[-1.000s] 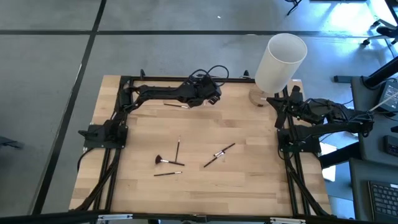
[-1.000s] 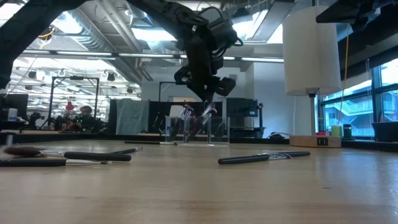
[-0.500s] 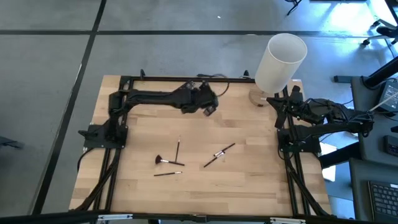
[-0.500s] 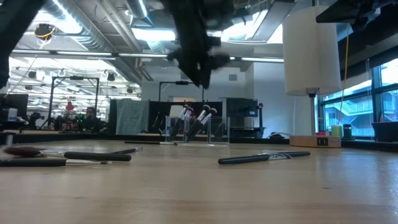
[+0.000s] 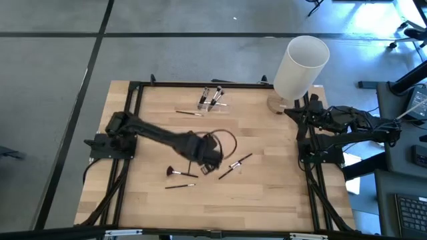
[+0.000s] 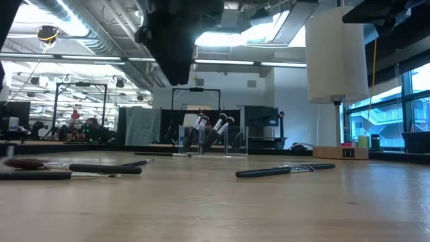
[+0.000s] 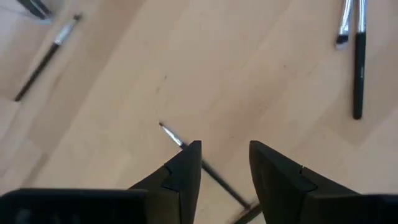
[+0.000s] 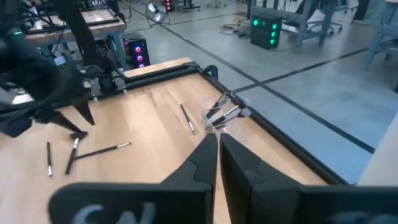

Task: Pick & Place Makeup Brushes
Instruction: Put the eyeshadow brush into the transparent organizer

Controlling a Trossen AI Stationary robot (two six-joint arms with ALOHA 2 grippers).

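Several makeup brushes lie loose on the wooden table: a fan brush (image 5: 173, 172), a thin one (image 5: 180, 186) and a crossed pair (image 5: 235, 165) near the middle, plus one (image 5: 190, 113) farther back. More brushes stand in a clear holder (image 5: 210, 99) at the far edge. My left gripper (image 5: 202, 163) hovers open over the middle, pointing down. In its wrist view, a thin dark brush (image 7: 186, 148) lies on the table below its fingers (image 7: 226, 152), untouched. My right gripper (image 8: 219, 146) waits shut at the right edge.
A tall white cylinder (image 5: 300, 67) on a wooden base stands at the far right corner. Black frame rails (image 5: 200, 84) run along the table's far, left and right sides. Bare wood lies toward the near edge (image 5: 253, 207).
My left gripper has swung from the clear holder at the far edge toward the near middle of the table, tipping to point down over the loose brushes. The brushes on the table and in the holder have kept their places.
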